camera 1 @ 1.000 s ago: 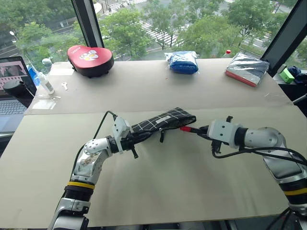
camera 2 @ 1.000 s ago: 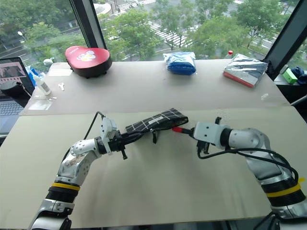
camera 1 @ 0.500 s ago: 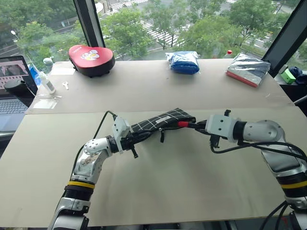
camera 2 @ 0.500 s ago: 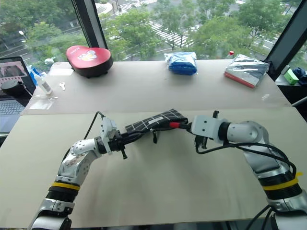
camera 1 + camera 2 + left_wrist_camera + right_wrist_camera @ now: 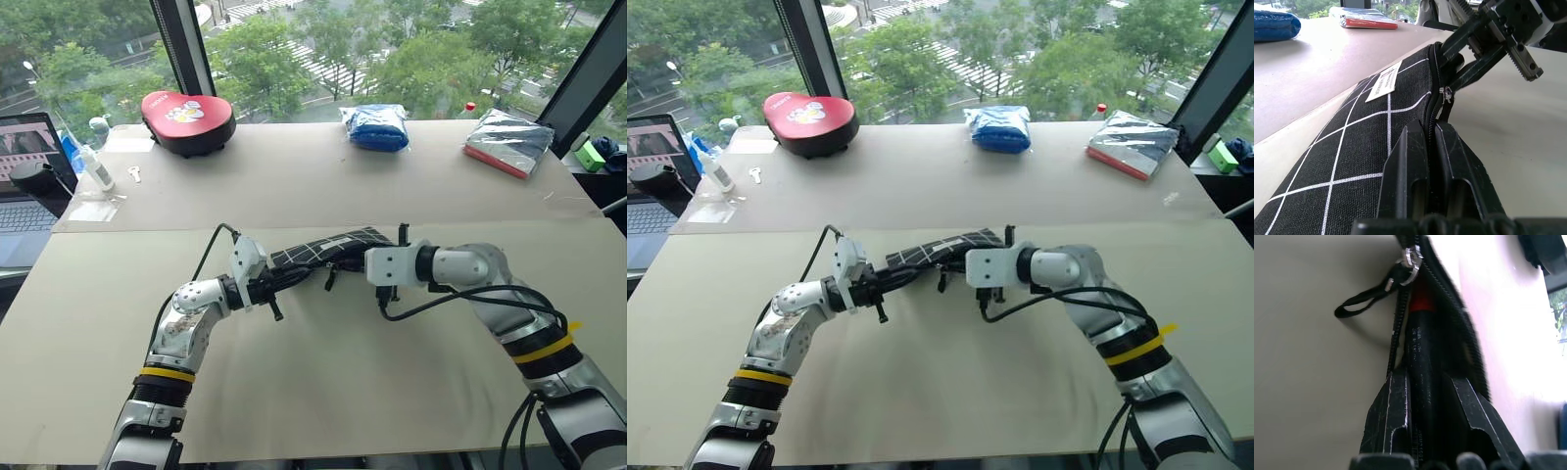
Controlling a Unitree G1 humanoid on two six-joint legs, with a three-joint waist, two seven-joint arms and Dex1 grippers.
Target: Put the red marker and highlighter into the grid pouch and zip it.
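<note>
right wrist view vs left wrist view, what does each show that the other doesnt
Right wrist view alone: the red marker, black barrel and red band, held between the right tool fingers and pushed into the open mouth of the grid pouch.

Left wrist view alone: the pouch's white grid lines and white label, the left tool shut on the pouch's edge, and a blue bag farther back on the table.

Both: the pouch's zipper and metal slider.

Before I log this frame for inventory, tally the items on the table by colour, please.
Black: 2 (grid pouch, red marker with red end)
Red: 1 (heart-shaped case)
Blue: 1 (blue bag)
Silver: 1 (foil packet, red edge)
Clear: 1 (bottle)
White: 1 (small key-shaped item)
Total: 7
</note>
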